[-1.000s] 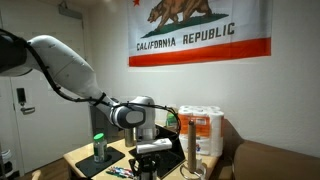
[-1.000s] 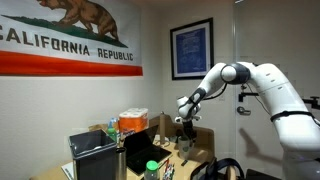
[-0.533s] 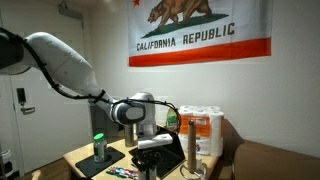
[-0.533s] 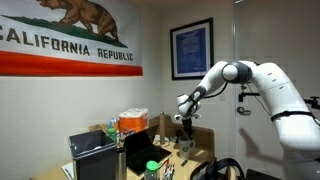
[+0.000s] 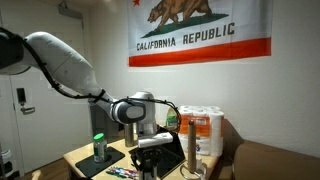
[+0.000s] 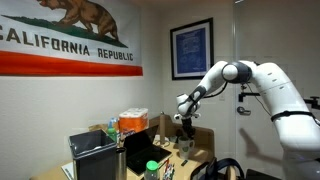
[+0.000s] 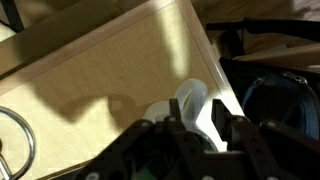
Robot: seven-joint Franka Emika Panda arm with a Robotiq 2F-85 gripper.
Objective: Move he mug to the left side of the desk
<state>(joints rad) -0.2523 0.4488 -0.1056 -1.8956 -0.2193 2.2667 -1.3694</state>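
In the wrist view the small white mug stands below my gripper's two dark fingers, close under the camera, on the light tan desk near its right edge. The jaws look partly open. In an exterior view the gripper hangs a little above the desk. In an exterior view the gripper is over the desk's far end; the mug shows just under it.
A clear jar with a green lid stands on the desk's left part. A tall paper towel holder and paper towel rolls stand just right of the gripper. A laptop is open on the desk. A dark bag lies beyond the desk edge.
The gripper has risen very slightly; otherwise the arm and scene look the same.
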